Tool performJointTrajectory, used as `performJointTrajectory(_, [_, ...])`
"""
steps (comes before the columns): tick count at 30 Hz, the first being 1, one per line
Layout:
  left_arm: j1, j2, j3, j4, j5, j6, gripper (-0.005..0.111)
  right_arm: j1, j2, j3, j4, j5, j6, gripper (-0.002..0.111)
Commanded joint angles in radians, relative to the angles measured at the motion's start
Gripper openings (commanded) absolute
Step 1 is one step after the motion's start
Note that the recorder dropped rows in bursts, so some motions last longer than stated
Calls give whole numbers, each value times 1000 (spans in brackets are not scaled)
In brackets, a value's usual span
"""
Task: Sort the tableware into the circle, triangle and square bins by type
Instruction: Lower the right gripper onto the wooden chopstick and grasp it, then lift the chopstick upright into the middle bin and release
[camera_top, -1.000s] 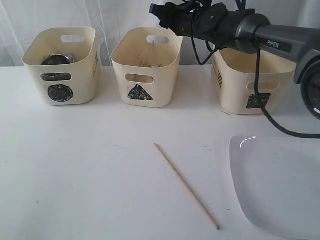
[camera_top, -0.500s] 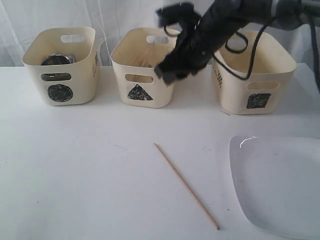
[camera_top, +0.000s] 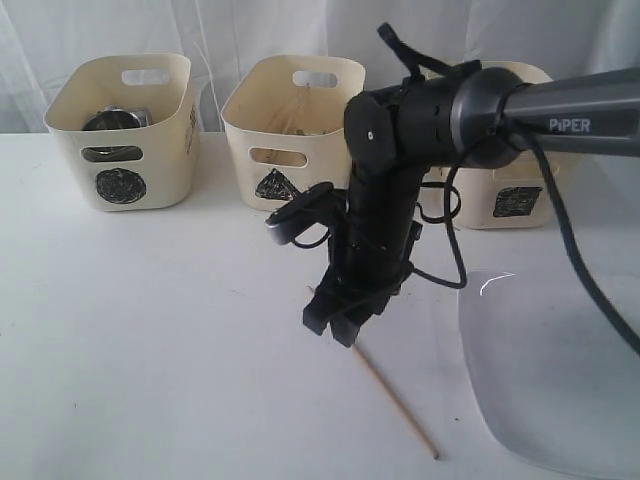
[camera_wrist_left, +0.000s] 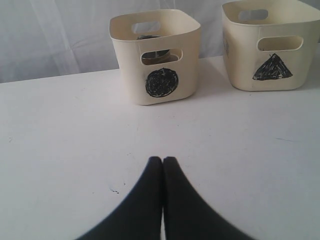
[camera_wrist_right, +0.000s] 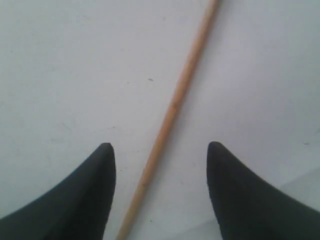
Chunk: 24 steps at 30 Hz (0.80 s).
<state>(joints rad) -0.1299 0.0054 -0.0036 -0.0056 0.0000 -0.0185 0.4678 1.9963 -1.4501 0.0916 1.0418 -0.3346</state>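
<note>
**Wooden chopstick: single piece, loose on the table, gripper above it**

Wooden chopstick (camera_top: 400, 412): one slim, pale stick lying flat on the white table (camera_top: 150, 340), slanting across the front middle. Its far end shows just beside the gripper in the exterior view.

Right gripper (camera_top: 335, 325): pointed down over the chopstick's far part, fingers spread wide. In the right wrist view the stick runs between the two black fingers and touches neither. It holds nothing. Whether the tips touch the table cannot be told.

Left gripper (camera_wrist_left: 162, 160): fingers pressed together, empty, well above bare table, facing the circle and triangle bins.

Circle bin (camera_top: 70, 150): cream tub at the back left, with a steel vessel (camera_top: 112, 120) showing inside.

Triangle bin (camera_top: 240, 130): cream tub at the back centre. Its contents are unclear.

Square bin (camera_top: 565, 165): cream tub at the back right, partly covered by the right arm.

White plate (camera_top: 560, 390): large, with rounded corners, at the front right of the table, near the chopstick but apart from it.
</note>
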Motion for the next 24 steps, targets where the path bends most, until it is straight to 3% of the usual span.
performJointTrajectory(1, [-2, -5, 4, -8, 0, 0, 0, 39, -10, 37, -7, -33, 33, 52])
performJointTrajectory(10, [-2, -5, 4, -8, 0, 0, 0, 41, -5, 139, -24, -265, 83, 52])
performJointTrajectory(15, [-2, -5, 4, -8, 0, 0, 0, 41, 24, 189, -24, -298, 110, 48])
performJointTrajectory(18, [-2, -5, 4, -8, 0, 0, 0, 41, 24, 216, -18, -305, 112, 22])
performJointTrajectory(19, [-2, -5, 4, -8, 0, 0, 0, 41, 24, 216, -15, -301, 107, 5])
performJointTrajectory(22, [-2, -5, 4, -8, 0, 0, 0, 37, -21, 216, 3, -412, 153, 0])
performJointTrajectory(24, [-2, -5, 4, -8, 0, 0, 0, 30, -83, 216, 15, -599, 242, 0])
